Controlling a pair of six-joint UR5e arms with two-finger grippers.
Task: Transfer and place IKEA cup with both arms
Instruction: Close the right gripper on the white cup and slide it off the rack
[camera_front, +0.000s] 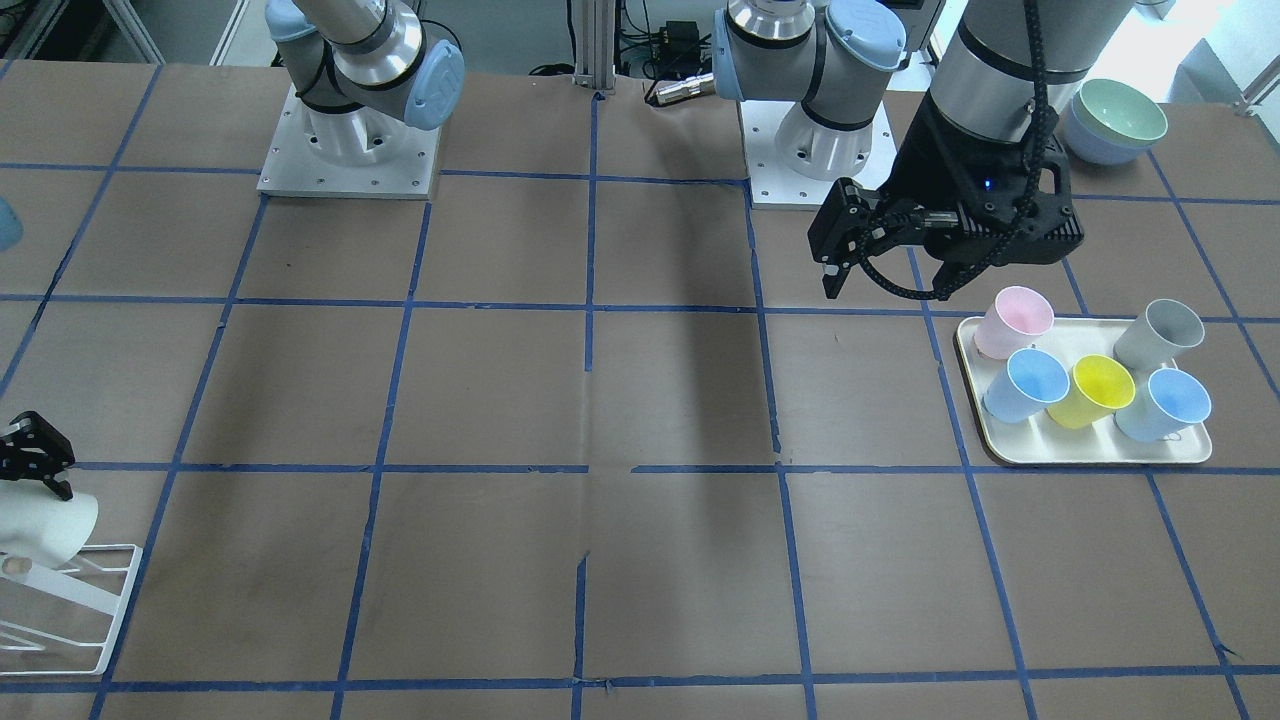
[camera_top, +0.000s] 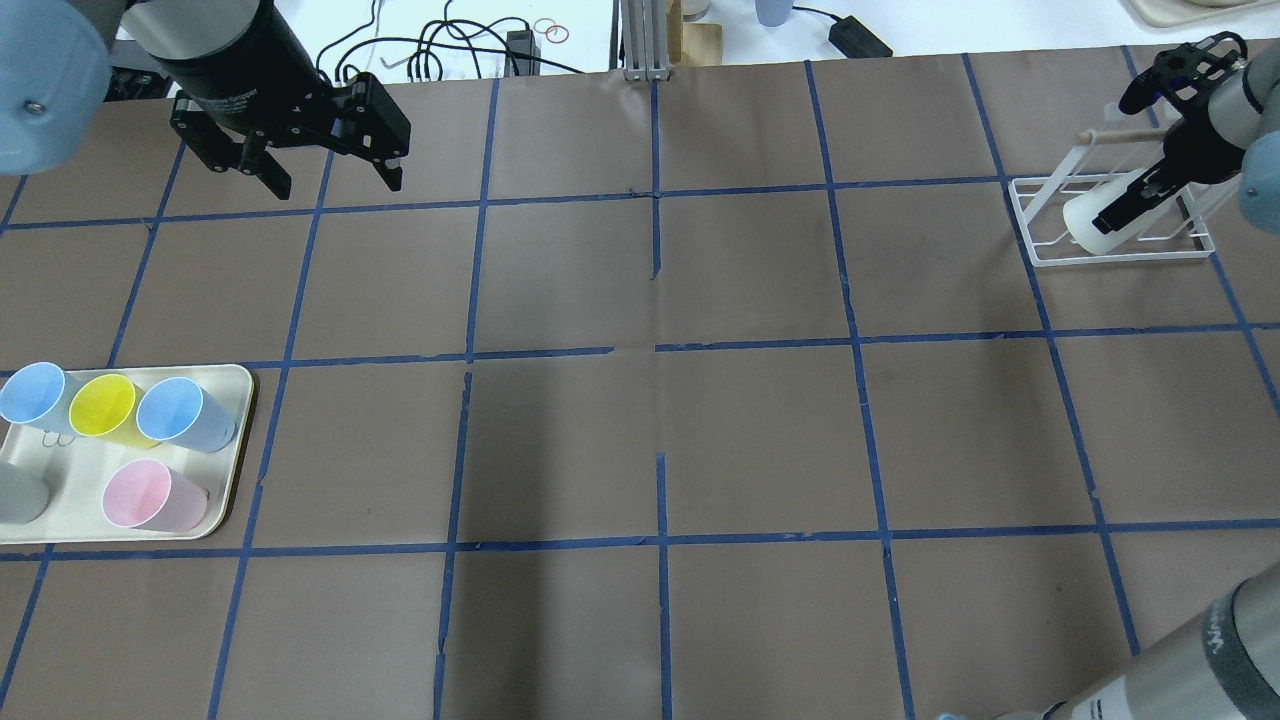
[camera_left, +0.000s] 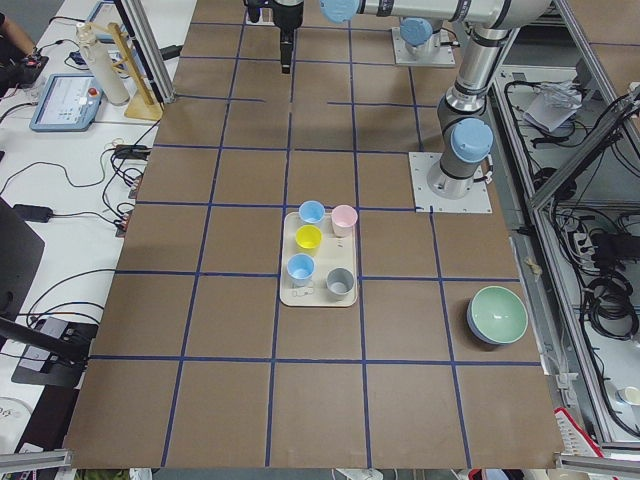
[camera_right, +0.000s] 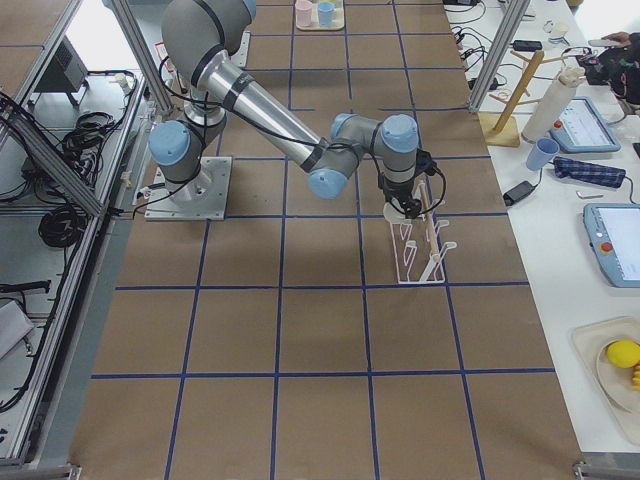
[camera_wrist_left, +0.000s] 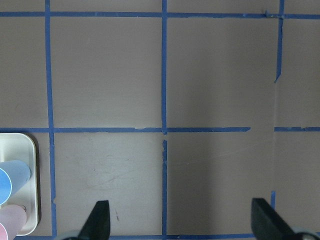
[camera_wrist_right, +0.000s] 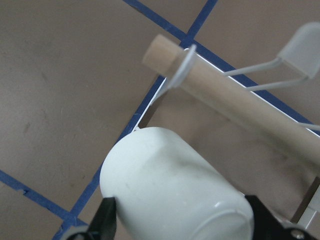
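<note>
The IKEA cup, off-white and tapered, lies tilted on its side over the white wire rack at the far right. My right gripper is closing on its rim end. In the right wrist view the cup fills the space between the two fingertips. In the front view the cup and right gripper sit at the left edge. My left gripper is open and empty, high over the far left of the table, also seen in the front view.
A cream tray at the near left holds two blue cups, a yellow, a pink and a grey cup. Stacked green and blue bowls stand beside the left arm's base. The rack has a wooden dowel.
</note>
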